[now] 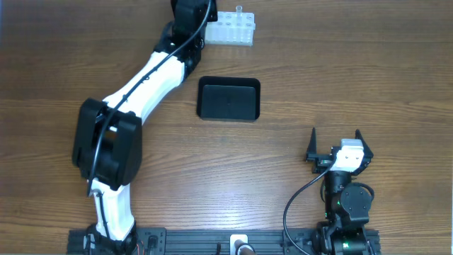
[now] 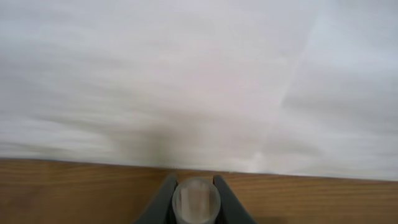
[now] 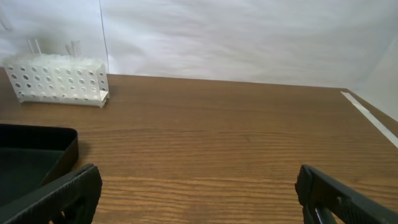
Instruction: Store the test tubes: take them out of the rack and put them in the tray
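A white perforated rack (image 1: 232,29) stands at the far edge of the table, with clear test tubes (image 3: 32,46) sticking up from it. The black tray (image 1: 228,98) lies just in front of it and holds nothing. My left gripper (image 2: 196,200) is up at the far edge beside the rack's left end, shut on a clear test tube (image 2: 196,202) seen end-on between its fingers. My right gripper (image 1: 334,146) stands open near the table's front right, nothing between its fingers, well apart from the tray (image 3: 34,152) and rack (image 3: 57,79).
A white backdrop (image 2: 199,74) closes off the far side of the wooden table. A pale tape line (image 3: 370,118) runs along the table's right side. Bare wood lies between the tray and the right gripper.
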Tool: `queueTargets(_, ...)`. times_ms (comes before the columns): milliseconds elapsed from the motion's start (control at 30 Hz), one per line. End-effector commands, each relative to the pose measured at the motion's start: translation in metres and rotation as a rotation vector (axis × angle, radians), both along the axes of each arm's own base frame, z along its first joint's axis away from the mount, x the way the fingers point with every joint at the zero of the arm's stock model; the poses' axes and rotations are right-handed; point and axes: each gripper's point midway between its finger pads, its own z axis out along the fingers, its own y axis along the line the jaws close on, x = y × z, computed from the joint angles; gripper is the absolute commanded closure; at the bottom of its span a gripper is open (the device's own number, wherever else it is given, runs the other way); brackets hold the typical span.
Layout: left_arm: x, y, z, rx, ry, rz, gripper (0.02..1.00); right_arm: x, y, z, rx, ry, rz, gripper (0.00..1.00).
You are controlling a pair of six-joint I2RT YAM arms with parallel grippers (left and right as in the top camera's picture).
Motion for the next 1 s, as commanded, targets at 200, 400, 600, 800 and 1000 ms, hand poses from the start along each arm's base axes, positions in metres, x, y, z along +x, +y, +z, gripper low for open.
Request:
queueTargets(200,-0.062,0.006,0.024,-0.037,0.21,0.013,0.976,0.0,-0.003,-0.003,-0.002,0.005,-0.015,0.009)
queueTargets(400,-0.115,0.009,-0.04,-0.051,0.521,0.092,0.976,0.0,-0.003,-0.003,-0.002,0.006,-0.015,0.009)
queueTargets(600,-0.122,-0.005,-0.086,-0.074,0.617,0.137,0.978,0.0,-0.003,-0.003,-0.002,0.005,-0.015,0.007)
queueTargets(800,-0.137,-0.012,-0.13,-0.144,0.752,0.189,0.978,0.0,-0.003,-0.003,-0.002,0.006,-0.015,0.007)
queueTargets(1000,-0.146,-0.014,-0.159,-0.121,0.838,0.186,0.978,0.0,-0.003,-0.003,-0.002,0.005,-0.015,0.009)
